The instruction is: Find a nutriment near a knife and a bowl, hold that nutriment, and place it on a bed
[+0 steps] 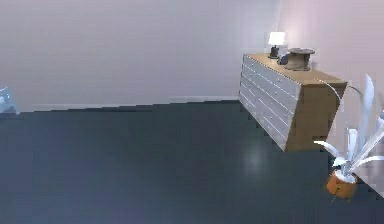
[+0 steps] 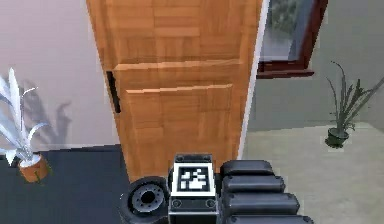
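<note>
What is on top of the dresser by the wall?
On the dresser stand a lamp with a white shade and a dark round thing beside it, toward the far end. What lies behind them is covered.

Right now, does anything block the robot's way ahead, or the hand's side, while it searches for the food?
Ahead, nothing visible: the floor lies bare. A dresser and potted plant stand at the forward view's right. On the arm side, a wooden door stands beyond the hand.

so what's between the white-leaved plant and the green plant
In the arm side view, a wooden door and a dark-framed window lie between the white-leaved plant and the green plant.
</note>
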Motion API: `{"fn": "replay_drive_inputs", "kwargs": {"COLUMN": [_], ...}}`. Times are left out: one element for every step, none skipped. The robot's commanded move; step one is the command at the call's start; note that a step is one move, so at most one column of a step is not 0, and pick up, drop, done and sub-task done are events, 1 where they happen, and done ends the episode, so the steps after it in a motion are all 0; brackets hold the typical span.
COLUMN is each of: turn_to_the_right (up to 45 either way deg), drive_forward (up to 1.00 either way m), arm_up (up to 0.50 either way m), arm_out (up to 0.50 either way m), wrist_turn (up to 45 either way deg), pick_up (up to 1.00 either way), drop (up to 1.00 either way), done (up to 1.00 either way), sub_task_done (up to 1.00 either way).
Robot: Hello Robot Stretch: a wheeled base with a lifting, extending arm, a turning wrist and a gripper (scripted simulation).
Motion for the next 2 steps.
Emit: {"fn": "replay_drive_inputs", "kwargs": {"turn_to_the_right": [0.0, -45.0], "drive_forward": [0.55, 0.00], "arm_up": [0.00, 0.00], "arm_out": [0.00, 0.00], "wrist_turn": [0.0, 0.0], "pick_up": [0.00, 0.00], "drop": [0.00, 0.00], "done": [0.00, 0.00], "sub_task_done": [0.00, 0.00]}}
